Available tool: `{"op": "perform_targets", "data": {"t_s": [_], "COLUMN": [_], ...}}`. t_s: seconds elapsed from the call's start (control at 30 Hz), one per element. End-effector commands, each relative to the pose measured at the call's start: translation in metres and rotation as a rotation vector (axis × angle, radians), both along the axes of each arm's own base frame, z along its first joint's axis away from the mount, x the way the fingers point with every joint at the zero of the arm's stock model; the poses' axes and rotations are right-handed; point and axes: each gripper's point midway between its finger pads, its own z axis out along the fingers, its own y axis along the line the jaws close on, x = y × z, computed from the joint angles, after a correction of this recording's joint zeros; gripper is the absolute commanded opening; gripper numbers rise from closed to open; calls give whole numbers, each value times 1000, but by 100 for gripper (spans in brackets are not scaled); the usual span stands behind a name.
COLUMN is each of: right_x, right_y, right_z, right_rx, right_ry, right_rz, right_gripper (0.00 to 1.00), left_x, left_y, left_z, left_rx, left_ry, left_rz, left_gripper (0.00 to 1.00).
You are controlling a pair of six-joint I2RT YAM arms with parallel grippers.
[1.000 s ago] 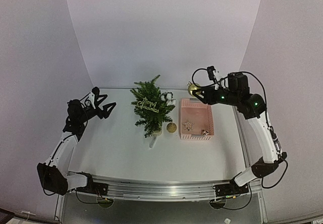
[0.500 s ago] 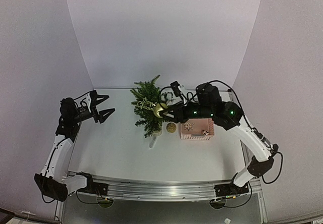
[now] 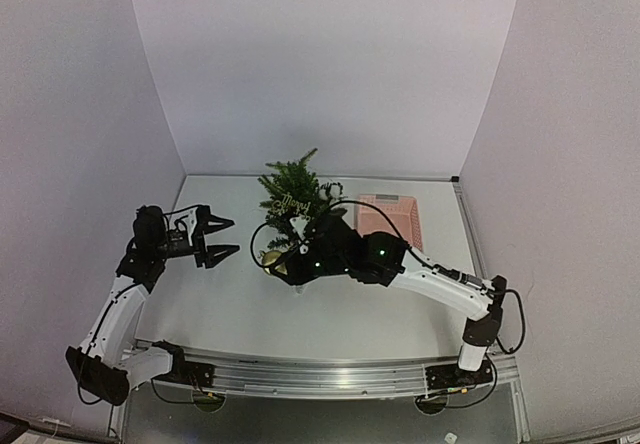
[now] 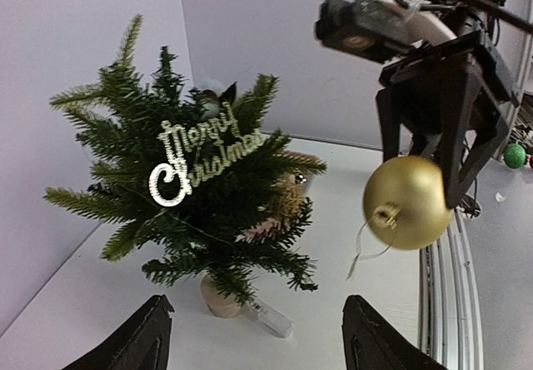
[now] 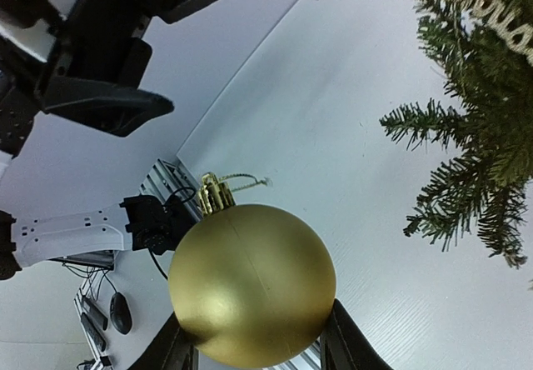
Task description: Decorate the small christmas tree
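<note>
Well, the small christmas tree point(image 4: 196, 195) stands upright in its pale pot point(image 4: 221, 299) near the far edge of the table point(image 3: 220, 304), about midway along it. It already carries a glittery "Merry Christmas" sign point(image 4: 204, 157) across its front and a pale ornament point(image 4: 210, 102) tucked near the top at the back, so I'd say the decorating is partly done.

Just beside the tree's near-left side hangs the gold bauble point(image 4: 407, 202), apart from the branches and not yet hung. My right gripper point(image 4: 425, 178) has its 2 fingers clamped on the ball's sides, with the cap and thread loop point(image 5: 218, 191) sticking out free.

Further left, my left gripper point(image 3: 230, 237) faces the bauble with jaws spread wide and nothing in them. It looks placed to help with the loop, though that's my guess.

The pink basket point(image 3: 395, 214) sits toward the far right corner; whether more ornaments wait inside I cannot tell, as the right arm covers part of it.
</note>
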Motion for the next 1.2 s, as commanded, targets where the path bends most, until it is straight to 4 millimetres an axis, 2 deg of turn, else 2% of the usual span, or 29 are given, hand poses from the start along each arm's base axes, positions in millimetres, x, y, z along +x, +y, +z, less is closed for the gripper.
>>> {"op": "perform_targets", "data": {"t_s": [0.0, 0.2, 0.37, 0.53, 0.93, 1.07, 1.17], "right_x": [5, 22, 32, 38, 40, 38, 36], "right_y": [15, 19, 11, 7, 9, 6, 4], "right_z": [-3, -7, -14, -16, -18, -16, -14], "right_rx": [8, 9, 2, 1, 12, 13, 15], "right_ry": [8, 6, 13, -3, -24, -33, -36], "right_rz": [-61, -159, -255, -295, -285, -275, -270], "right_gripper": [23, 18, 19, 20, 20, 20, 20], "left_x": [-35, -49, -41, -17, -2, 0, 5], "left_y": [-9, -10, -17, -22, -44, -54, -57], "left_z": [-1, -15, -15, -10, -27, -42, -40], "left_rx": [33, 84, 39, -7, 34, 75, 71], "left_ry": [-37, 4, 79, 61, 72, 80, 66], "left_rz": [-148, -234, -215, -56, -26, -29, -16], "left_gripper": [66, 55, 45, 47, 46, 46, 44]}}
